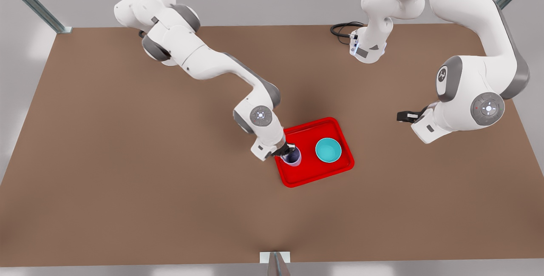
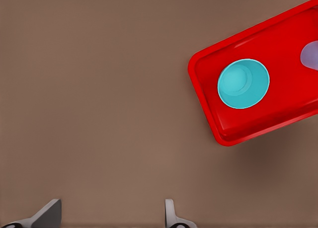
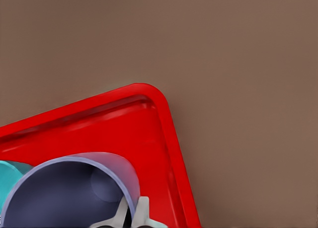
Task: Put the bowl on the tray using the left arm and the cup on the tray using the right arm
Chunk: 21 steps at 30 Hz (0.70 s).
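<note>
Here, one bowl (image 1: 328, 149) and one cup (image 1: 292, 156) on one tray (image 1: 316, 174), right tool (image 1: 288, 150) clamped on cup, left tool (image 2: 112, 215) spread, empty.

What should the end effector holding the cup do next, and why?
Probably open the right end effector and lift clear: the cup already sits inside the tray, its wall pinched, beside the bowl. The left end effector waits open off the tray.

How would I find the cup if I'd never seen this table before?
Look for the bright red tray in the middle of the brown table. Two things sit on it; the cup is the lavender one, dark inside, with the right gripper at its rim. Its neighbour, the bowl, is teal and wider.
</note>
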Each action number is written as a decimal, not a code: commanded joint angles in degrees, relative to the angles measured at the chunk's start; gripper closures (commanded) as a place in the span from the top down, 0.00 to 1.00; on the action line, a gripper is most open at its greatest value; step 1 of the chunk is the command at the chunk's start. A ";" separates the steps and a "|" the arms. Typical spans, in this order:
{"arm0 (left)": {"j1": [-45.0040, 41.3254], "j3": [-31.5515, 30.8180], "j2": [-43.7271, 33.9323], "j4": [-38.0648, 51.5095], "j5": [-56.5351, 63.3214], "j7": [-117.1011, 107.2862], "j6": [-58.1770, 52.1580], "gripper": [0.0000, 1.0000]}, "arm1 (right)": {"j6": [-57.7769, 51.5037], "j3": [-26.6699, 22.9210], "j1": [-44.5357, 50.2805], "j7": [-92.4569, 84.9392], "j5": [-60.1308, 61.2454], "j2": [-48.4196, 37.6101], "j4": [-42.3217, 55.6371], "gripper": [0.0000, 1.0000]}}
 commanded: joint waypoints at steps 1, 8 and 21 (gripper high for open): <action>-0.02 0.06 0.00 0.00 -0.02 0.00 0.00 1.00 | -0.10 -0.05 0.02 0.32 -0.42 0.14 0.01 0.21; -0.02 -0.03 0.08 0.00 -0.02 0.00 0.00 1.00 | 0.78 0.03 0.19 0.41 -0.25 0.49 -0.08 1.00; -0.02 0.23 0.44 0.44 0.06 -0.61 0.09 1.00 | -10.62 0.21 -6.13 -0.91 -0.25 -7.32 -0.34 1.00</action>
